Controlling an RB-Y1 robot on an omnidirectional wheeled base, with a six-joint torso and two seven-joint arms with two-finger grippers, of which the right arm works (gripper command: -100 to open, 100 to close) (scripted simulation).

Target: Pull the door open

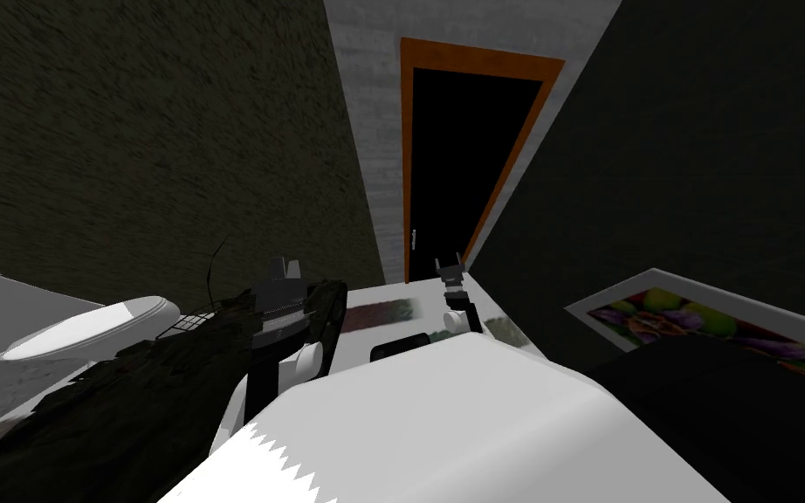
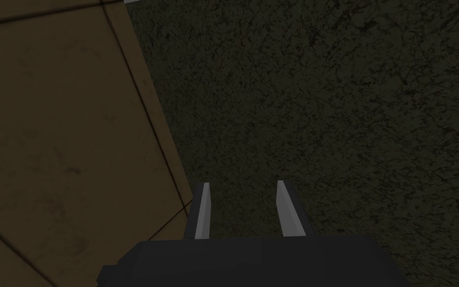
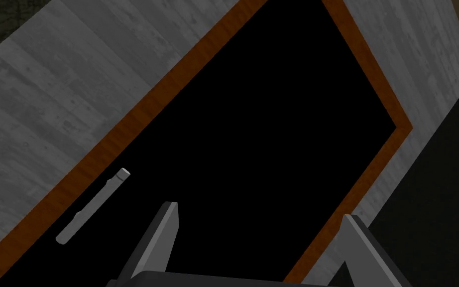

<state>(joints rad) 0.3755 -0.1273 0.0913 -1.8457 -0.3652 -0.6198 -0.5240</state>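
Observation:
A black door in an orange-brown frame stands shut at the far end of a narrow passage. Its grey bar handle sits by the frame's left side. My right gripper is held out toward the door, short of it and to the right of the handle. In the right wrist view the handle lies off to the side of the open right gripper, outside its fingers, with nothing between them. My left gripper hangs back on the left; its fingers stand a little apart and hold nothing.
Dark walls close in on both sides of the passage. A white toilet-like fixture and dark foliage sit at my left. A framed picture hangs on the right wall. Grey wall flanks the door frame.

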